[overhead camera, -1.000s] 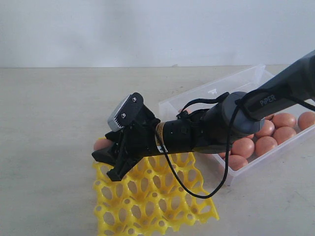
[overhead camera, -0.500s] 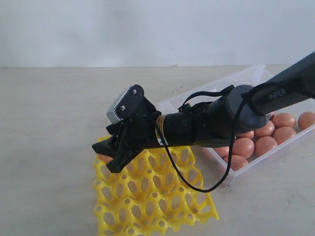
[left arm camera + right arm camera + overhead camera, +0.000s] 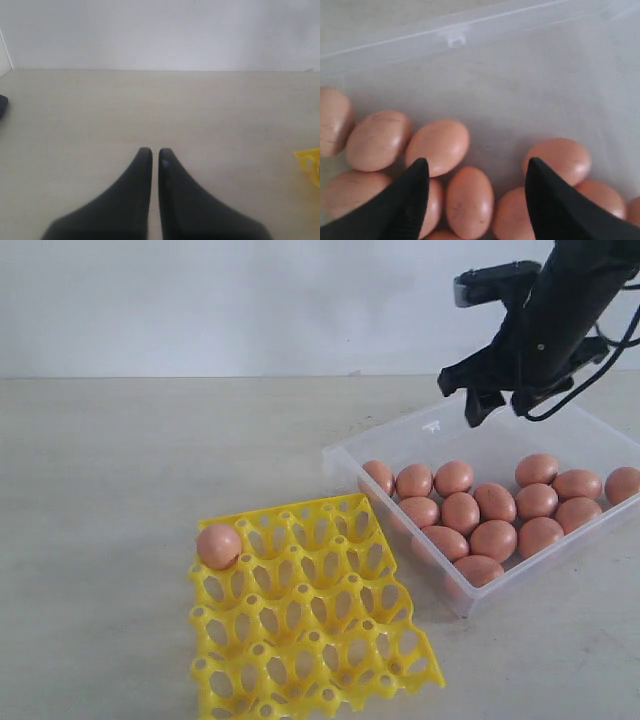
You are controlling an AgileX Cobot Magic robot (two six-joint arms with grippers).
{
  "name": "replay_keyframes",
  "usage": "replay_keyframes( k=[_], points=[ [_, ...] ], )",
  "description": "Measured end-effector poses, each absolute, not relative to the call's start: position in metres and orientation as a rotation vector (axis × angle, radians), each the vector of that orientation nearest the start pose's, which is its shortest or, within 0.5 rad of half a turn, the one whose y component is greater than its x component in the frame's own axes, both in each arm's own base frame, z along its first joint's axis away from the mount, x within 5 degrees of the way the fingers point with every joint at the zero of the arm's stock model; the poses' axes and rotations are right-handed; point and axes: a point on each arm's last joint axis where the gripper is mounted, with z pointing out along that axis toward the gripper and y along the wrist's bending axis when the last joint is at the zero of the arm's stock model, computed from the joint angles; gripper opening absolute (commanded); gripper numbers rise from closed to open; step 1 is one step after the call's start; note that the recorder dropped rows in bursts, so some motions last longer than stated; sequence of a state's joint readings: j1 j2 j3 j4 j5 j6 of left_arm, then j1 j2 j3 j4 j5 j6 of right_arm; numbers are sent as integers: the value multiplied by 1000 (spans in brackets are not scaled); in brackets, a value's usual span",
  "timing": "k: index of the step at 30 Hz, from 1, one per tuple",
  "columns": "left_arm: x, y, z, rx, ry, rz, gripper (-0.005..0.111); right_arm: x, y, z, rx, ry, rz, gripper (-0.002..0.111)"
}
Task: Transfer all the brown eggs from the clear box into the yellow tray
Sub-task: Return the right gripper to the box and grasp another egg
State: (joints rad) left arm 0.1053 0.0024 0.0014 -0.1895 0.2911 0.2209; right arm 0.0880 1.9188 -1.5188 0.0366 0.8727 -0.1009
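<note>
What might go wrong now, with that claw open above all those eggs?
1. The brown eggs lie touching one another in the clear box, so the right gripper may shove or crack a neighbour as its open jaws come down.
2. The lone egg sits in a corner cup of the yellow tray; a knock might tip it out.

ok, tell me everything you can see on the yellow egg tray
The bright yellow plastic egg tray is roughly square, a grid of open-lattice cups with raised pegs between. It lies flat on the pale tabletop, turned slightly askew, close beside the clear plastic box; contact is unclear. One reddish-brown egg sits in its far-left corner cup; the other cups are empty.
</note>
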Motion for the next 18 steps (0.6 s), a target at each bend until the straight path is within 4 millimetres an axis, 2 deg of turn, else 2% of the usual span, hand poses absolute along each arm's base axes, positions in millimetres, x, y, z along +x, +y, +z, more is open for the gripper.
replay_keyframes(
  k=[4, 9, 12, 18],
  points=[
    [55, 1, 187, -20, 1773, 57, 4, 414, 50, 210, -247, 2834, 225, 50],
    [55, 1, 187, -20, 1773, 57, 4, 415, 52, 186, -222, 2930, 273, 50],
    [55, 1, 187, -20, 1773, 57, 4, 416, 52, 179, -185, 2948, 279, 50],
    [55, 1, 187, -20, 1773, 57, 4, 422, 52, 180, -85, 2887, 276, 50]
  ],
)
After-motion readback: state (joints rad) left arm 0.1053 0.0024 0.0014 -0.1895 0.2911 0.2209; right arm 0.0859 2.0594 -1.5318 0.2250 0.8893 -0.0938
